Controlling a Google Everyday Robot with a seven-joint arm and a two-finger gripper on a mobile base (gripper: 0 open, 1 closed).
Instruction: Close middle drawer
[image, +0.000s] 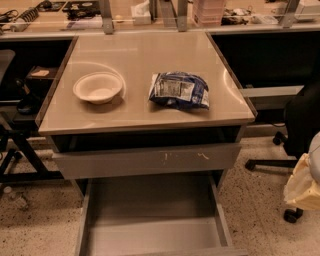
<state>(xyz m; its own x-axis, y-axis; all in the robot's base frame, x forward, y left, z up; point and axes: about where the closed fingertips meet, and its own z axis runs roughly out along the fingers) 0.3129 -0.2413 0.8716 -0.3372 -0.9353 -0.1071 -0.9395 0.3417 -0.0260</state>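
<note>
a smooth beige bench (135, 55) fills the middle of the view, its top bare apart from two things. a pale empty bowl (98, 87) sits at about 10 o'clock from the bench's centre, and a crumpled blue and white bag (179, 90) lies near it at about 2 o'clock, the two apart. the floor (260, 210) is speckled tan. a long cluttered counter (65, 20) runs across at 12 o'clock behind metal posts.

under the bench top is a grey drawer front with pale scratch marks (145, 160). below it, at 6 o'clock, the middle drawer (152, 220) stands pulled far out, its long shallow grey tray bare and its front cut by the lower edge of the view.

a black office chair (300, 120) stands at 3 o'clock, its wheeled base on the floor just beside the bench. dark stand legs (20, 150) sit at 9 o'clock.

the tool (302, 186) shows as a cream shape at 4 o'clock against the right edge, off to the side of the open drawer and not touching it. whether it is apart or together cannot be told.
</note>
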